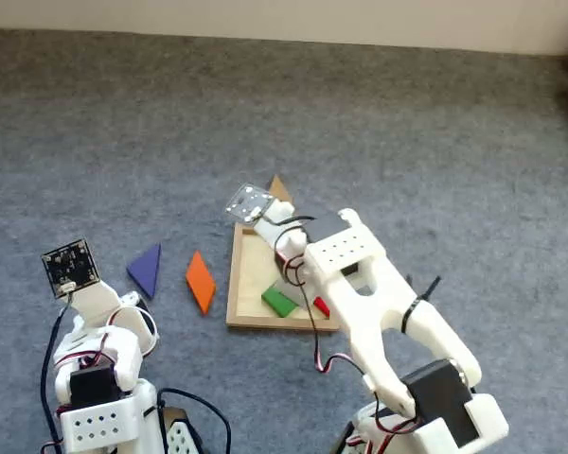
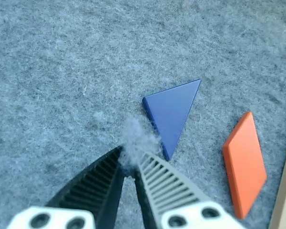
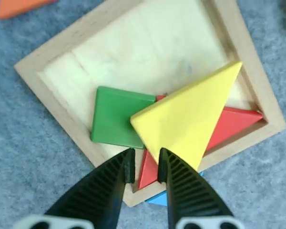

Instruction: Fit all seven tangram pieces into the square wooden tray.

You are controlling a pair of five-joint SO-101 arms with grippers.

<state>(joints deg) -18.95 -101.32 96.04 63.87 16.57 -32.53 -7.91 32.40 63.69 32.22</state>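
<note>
So, yellow triangle (image 3: 186, 114) lies tilted in tray (image 3: 52, 100), propped over green sq (image 3: 117, 117) and red tri (image 3: 229, 121). Right gripper (image 3: 145, 160) is at its edge, can't tell if clamped or free. Left gripper (image 2: 131, 167) is closed and empty, near blue tri (image 2: 171, 112). Pieces look light, stiff and thin w/ slick paint. Best pinched across straight edges, prob slide easy.
</note>
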